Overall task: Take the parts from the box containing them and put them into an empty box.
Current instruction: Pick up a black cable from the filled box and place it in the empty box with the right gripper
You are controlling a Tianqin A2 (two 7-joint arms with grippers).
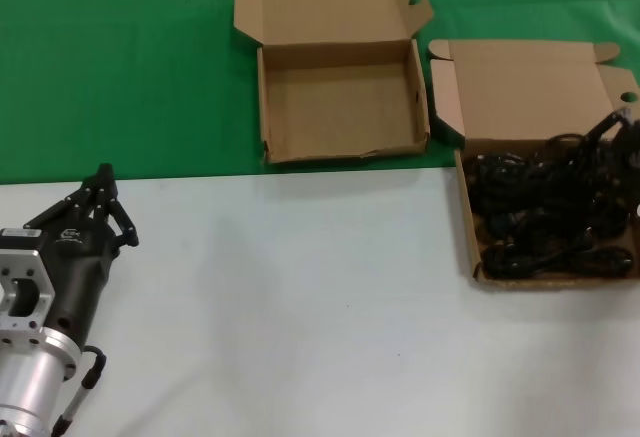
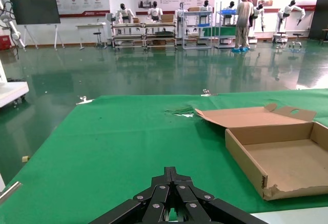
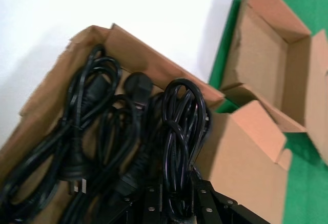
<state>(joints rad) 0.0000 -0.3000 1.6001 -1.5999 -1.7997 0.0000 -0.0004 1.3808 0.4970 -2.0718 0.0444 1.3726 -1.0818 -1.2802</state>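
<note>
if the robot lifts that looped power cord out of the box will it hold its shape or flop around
Probably flop: the looped cord in the right pincer is thin, so its loops may sag. It lies among other cords, so it could snag and drag them. It looks light.

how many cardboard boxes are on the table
2. The empty box sits on the green cloth, centre back. The box of cords sits to its right, where the right gripper is.

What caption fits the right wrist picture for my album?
Right pincer shut on a looped black power cord, above the wide brown cardboard box.
</note>
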